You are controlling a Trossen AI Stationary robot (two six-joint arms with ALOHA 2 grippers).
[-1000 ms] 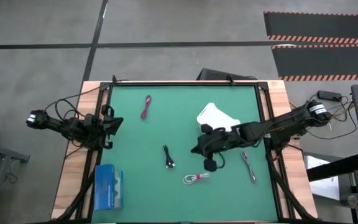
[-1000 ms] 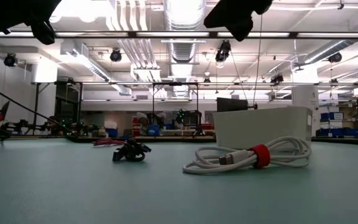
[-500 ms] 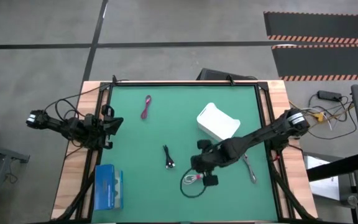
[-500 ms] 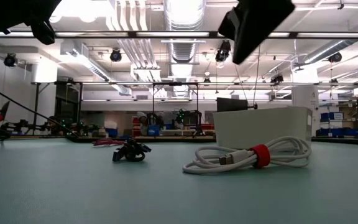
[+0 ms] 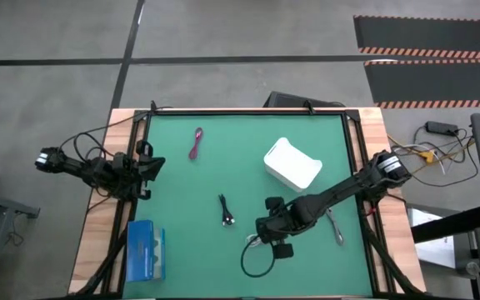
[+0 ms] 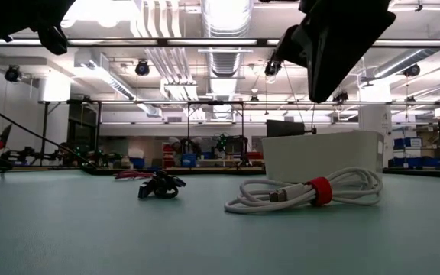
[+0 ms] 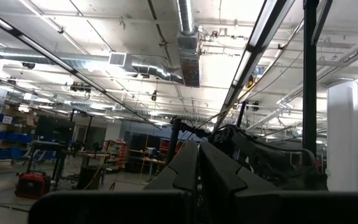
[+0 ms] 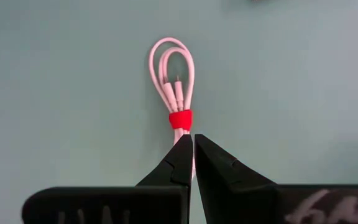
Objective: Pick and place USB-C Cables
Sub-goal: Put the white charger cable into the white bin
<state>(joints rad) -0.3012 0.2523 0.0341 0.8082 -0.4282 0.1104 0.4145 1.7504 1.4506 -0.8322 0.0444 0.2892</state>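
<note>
White cable (image 8: 178,87) w/ red tie, right pincer (image 8: 191,140) closed above, empty, no legible text.

1. The flat green table mat (image 5: 190,192) looks matt and smooth, like rubber or felt-backed plastic.
2. The pale wooden table frame (image 5: 98,225) shows bare, unvarnished grain.
3. The white coiled cable with a red tie (image 8: 174,81) has a smooth, slightly glossy plastic sheath; its red tie (image 8: 180,119) looks soft and matt.
4. The white rectangular box (image 5: 292,163) looks like smooth matt plastic.
5. The flat blue box (image 5: 146,251) appears to be printed card with a faint sheen.
6. The right gripper's black fingers (image 8: 219,171) look like matt, finely textured plastic.
</note>
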